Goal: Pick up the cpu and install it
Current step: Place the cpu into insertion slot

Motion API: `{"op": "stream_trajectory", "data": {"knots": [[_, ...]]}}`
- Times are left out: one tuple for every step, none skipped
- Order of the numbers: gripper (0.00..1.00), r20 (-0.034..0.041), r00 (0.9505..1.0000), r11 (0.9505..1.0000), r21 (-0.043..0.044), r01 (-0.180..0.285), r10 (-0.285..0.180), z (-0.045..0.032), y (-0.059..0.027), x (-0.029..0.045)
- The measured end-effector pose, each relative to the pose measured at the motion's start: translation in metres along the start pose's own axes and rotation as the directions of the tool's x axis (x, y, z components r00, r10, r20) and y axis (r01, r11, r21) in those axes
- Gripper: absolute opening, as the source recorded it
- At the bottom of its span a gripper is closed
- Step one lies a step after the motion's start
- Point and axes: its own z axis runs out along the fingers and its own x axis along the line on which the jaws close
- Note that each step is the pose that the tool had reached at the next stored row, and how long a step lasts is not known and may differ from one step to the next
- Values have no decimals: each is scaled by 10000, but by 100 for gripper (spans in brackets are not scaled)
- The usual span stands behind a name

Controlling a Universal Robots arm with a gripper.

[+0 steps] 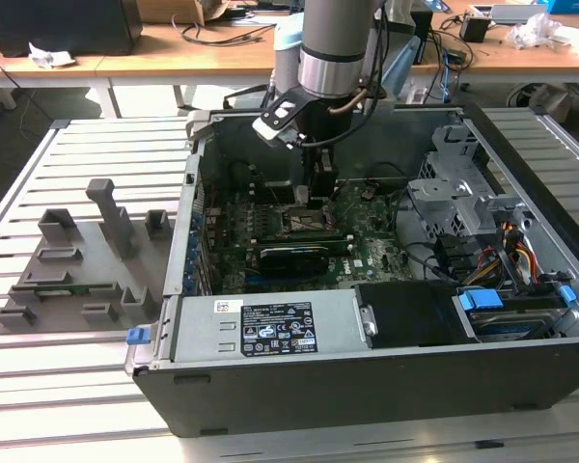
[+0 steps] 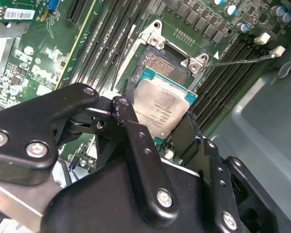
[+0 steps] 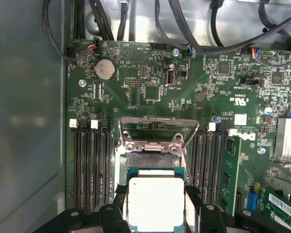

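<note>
The cpu (image 3: 156, 201) (image 2: 162, 109), a small square chip with a silvery top and a teal rim, sits between my gripper's black fingers (image 3: 119, 201). My gripper (image 3: 156, 206) (image 2: 157, 119) is shut on it. The chip hangs tilted, close over the near part of the open socket (image 3: 150, 160) (image 2: 160, 65), whose dark contact field still shows beyond the chip. The socket's metal lid frame (image 3: 157, 128) stands raised. In the exterior view my gripper (image 1: 314, 198) reaches down inside the computer case (image 1: 367, 386), right above the socket (image 1: 314, 220) on the green motherboard.
Black memory slots (image 3: 89, 165) flank the socket on both sides, and a thin lever rod (image 2: 242, 58) sticks out beside it. A long black card (image 1: 299, 256) lies just in front. The drive cage (image 1: 454, 203) and cables crowd the exterior view's right. A grey fixture (image 1: 87, 260) stands outside the case.
</note>
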Motion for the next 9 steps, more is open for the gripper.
{"op": "stream_trajectory", "data": {"knots": [[55,0,10000,10000,-1,0,0,22,2,1],[55,-1,10000,10000,-1,0,0,47,4,2],[55,0,10000,10000,-1,1,-1,64,5,2],[55,-1,10000,10000,-2,1,-1,98,7,3],[55,1,10000,10000,0,0,0,141,10,4],[55,0,10000,10000,-1,1,-1,164,12,4],[55,1,10000,10000,-1,0,0,183,13,5],[55,-1,10000,10000,-1,-1,1,211,15,4],[55,-1,10000,10000,-1,-1,1,227,16,5]]}}
